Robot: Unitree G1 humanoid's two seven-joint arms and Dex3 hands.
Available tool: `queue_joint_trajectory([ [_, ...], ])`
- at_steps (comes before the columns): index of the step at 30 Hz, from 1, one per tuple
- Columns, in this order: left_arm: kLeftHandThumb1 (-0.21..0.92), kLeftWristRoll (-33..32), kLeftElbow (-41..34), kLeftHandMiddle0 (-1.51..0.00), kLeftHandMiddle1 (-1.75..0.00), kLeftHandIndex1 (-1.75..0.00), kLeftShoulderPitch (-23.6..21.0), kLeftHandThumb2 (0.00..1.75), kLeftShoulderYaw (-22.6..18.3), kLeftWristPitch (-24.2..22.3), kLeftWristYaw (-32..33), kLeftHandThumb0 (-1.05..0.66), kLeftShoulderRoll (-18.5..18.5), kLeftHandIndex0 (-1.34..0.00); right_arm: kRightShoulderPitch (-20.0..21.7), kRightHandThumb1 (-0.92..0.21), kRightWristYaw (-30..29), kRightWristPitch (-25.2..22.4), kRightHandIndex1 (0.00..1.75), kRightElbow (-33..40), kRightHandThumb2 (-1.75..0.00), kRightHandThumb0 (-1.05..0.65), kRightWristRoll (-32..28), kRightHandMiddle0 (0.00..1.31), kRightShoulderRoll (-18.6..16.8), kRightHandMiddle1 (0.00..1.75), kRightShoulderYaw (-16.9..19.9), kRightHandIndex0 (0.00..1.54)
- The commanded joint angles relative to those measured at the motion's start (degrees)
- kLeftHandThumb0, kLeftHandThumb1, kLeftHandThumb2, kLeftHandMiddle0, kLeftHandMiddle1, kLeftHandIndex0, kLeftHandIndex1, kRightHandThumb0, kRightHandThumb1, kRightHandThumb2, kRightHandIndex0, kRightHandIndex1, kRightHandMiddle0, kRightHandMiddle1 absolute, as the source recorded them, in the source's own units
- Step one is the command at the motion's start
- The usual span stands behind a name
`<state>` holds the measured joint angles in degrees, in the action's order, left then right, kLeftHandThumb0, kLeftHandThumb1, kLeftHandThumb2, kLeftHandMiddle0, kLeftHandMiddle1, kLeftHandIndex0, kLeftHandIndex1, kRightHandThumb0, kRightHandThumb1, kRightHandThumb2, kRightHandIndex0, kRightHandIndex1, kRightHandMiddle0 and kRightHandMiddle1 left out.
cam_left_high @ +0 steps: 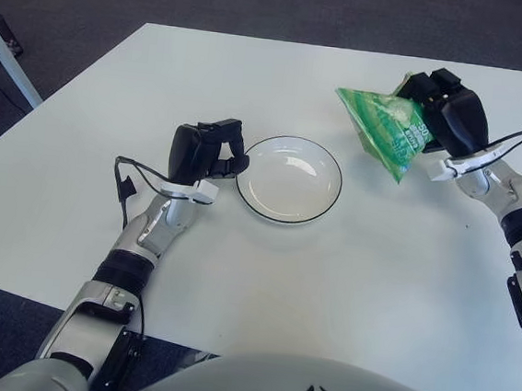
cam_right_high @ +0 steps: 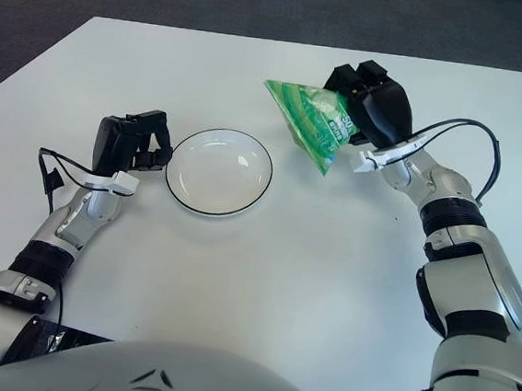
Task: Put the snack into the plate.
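My right hand (cam_left_high: 440, 109) is shut on a green snack bag (cam_left_high: 383, 127) and holds it in the air, to the right of the plate and above the table. The bag hangs tilted, one corner pointing down. The white plate with a dark rim (cam_left_high: 289, 178) sits empty near the table's middle. My left hand (cam_left_high: 212, 151) is at the plate's left rim, its fingers curled and not touching the edge. The bag (cam_right_high: 312, 120), the plate (cam_right_high: 219, 170) and both hands also show in the right eye view.
The white table (cam_left_high: 345, 287) stretches wide in front of and to the right of the plate. A cable (cam_left_high: 123, 182) loops by my left wrist. Dark carpet lies beyond the far table edge.
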<state>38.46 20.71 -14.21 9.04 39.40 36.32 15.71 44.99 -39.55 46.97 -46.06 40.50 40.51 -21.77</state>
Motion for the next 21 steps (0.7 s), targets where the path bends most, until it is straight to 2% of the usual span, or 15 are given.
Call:
queue_joint_trajectory([
  [1, 0.83, -3.3, 8.1, -1.37, -1.75, -1.75, 9.8, 0.89, 1.8, -2.1, -1.6, -0.49, -3.0, -1.15, -3.1, 0.04, 5.8, -2.9, 1.75, 7.8, -1.72, -0.01, -4.3, 0.66, -1.9, 1.72, 3.3, 0.88],
  [6, 0.82, -4.1, 7.0, -1.37, -1.75, -1.75, 10.3, 0.89, 1.3, -4.1, -2.6, -0.50, -3.4, -1.15, -4.8, 0.07, 10.6, -5.7, 1.75, 15.2, -1.74, -0.01, -6.1, 0.69, -3.1, 1.70, 5.4, 0.90],
  [11, 0.82, -5.0, 5.5, -1.37, -1.75, -1.75, 10.7, 0.88, 1.2, -6.3, -3.7, -0.51, -3.8, -1.15, -5.2, 0.06, 14.8, -6.3, 1.75, 19.3, -1.75, -0.01, -7.5, 0.68, -4.8, 1.73, 6.4, 0.90],
  [19, 0.80, -6.3, 4.0, -1.37, -1.75, -1.75, 11.2, 0.87, 1.2, -8.7, -5.1, -0.52, -4.3, -1.16, -4.5, -0.03, 21.8, -6.3, 1.75, 22.3, -1.65, -0.01, -9.8, 0.59, -6.4, 1.75, 6.8, 0.83],
  [21, 0.79, -7.8, 3.2, -1.38, -1.75, -1.75, 11.5, 0.87, 0.8, -10.8, -6.8, -0.53, -4.5, -1.17, -2.7, -0.07, 26.4, -5.6, 1.73, 24.0, -1.60, 0.00, -10.9, 0.56, -7.4, 1.75, 5.3, 0.80],
])
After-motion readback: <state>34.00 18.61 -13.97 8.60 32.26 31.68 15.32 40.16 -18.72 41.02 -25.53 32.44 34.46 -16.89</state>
